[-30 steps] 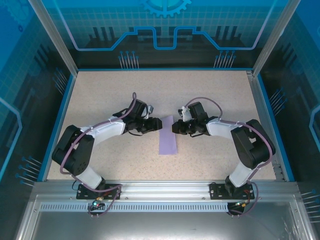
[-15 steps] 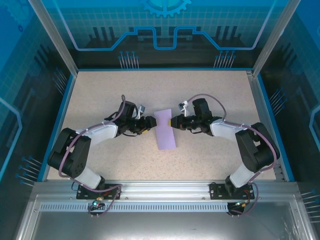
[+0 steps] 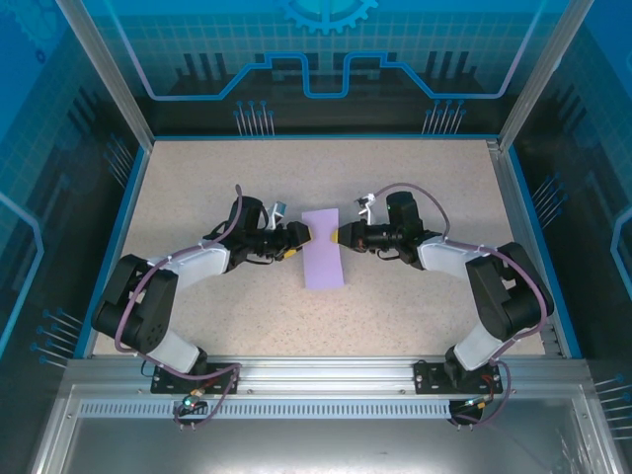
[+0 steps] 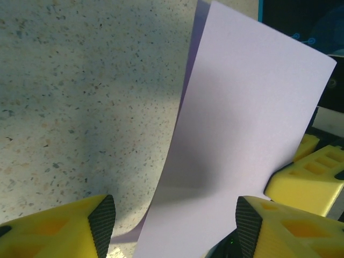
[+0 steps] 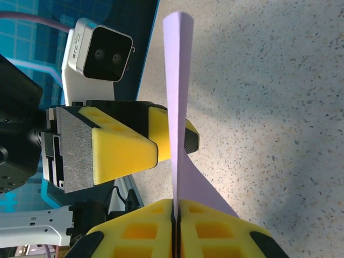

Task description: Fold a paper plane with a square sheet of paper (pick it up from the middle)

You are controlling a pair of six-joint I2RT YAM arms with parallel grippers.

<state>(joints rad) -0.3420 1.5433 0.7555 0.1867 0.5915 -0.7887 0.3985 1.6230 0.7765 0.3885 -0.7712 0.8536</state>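
The sheet of paper [image 3: 324,265] is in the middle of the table [image 3: 197,188], between the two arms. It looks folded over into a long purple strip. The right gripper [image 5: 176,215] has its two yellow fingers squeezed tight on the edge of the paper, and the paper stands up thin between them. The left gripper [image 4: 176,226] is not holding anything. Its fingers are spread wide, one on each side of the paper, and I can see gaps between them and the paper. A second ago the strip was a bit closer to the bottom of the arms and leaned a little. Now it has been carried a bit farther out on the table and it looks pinched in at the middle. The left fingers have also been getting wider, but the left gripper was already open a second ago. That means the right gripper alone has the paper now. I think the left one is getting ready to grab it again in a new spot for the next fold. There is no pointy nose and there are no wings yet, so the paper plane looks a long way from done.
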